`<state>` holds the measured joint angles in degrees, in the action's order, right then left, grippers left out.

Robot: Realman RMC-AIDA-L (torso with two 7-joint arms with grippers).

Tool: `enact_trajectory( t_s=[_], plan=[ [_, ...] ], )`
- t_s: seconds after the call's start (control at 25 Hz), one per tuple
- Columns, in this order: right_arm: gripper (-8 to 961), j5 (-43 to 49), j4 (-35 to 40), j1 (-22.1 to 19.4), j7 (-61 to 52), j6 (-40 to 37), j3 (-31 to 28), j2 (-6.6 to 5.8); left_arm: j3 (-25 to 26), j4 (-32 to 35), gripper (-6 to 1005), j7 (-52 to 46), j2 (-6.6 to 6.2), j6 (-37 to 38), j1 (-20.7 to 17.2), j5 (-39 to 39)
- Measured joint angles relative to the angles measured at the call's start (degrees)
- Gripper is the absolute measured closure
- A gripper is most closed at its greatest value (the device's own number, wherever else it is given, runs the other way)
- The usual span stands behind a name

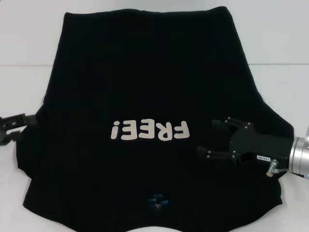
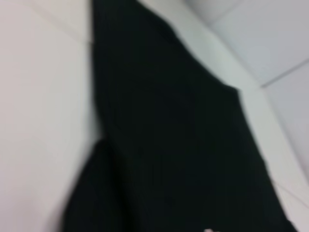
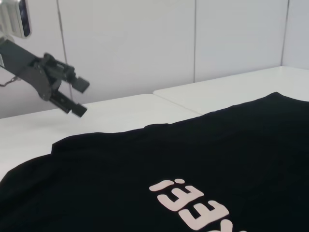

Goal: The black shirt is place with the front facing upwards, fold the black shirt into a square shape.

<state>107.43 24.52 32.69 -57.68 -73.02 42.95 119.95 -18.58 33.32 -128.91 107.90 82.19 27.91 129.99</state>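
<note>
Black shirt point(image 1: 145, 72) is soft and floppy; its sleeve edges should be pinched. Right gripper point(image 1: 212, 138) is spread wide above it; left gripper point(image 1: 14, 126) is also spread wide.

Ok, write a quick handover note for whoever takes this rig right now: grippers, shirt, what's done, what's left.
Left gripper: jaws open, at the shirt's left edge, holding nothing.
Right gripper: jaws open, over the shirt's right side beside the lettering, holding nothing.
Black shirt: spread flat on the white table, front up, FREE! lettering showing, blue neck label at the near edge.
Done: shirt laid out; no fold visible.
Left: every fold to make the square.
</note>
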Motion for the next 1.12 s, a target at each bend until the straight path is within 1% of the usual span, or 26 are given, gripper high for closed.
enact_trajectory(
  t_s=[0.16, 0.44, 0.76, 1.12],
  plan=[
    [11, 0.0, 0.1, 0.2, 0.0, 0.0, 0.0, -0.05, 0.2, 0.0, 110, -4.0, -0.33, -2.8, 0.6, 5.6],
    [11, 0.0, 0.2, 0.3, -0.1, 0.0, 0.0, -0.08, -0.5, -1.2, 111, -5.0, 0.06, -7.5, 0.8, 6.5],
    [12, 0.0, 0.2, 0.3, -0.1, -0.3, 0.0, -0.07, -0.9, -2.3, 112, -5.3, 0.03, -7.4, 0.8, 6.9],
    [13, 0.0, 0.4, -0.2, -0.1, -1.8, -0.4, -0.07, -1.1, -3.3, 114, -5.1, 0.34, -7.4, 1.2, 8.1]
  ],
)
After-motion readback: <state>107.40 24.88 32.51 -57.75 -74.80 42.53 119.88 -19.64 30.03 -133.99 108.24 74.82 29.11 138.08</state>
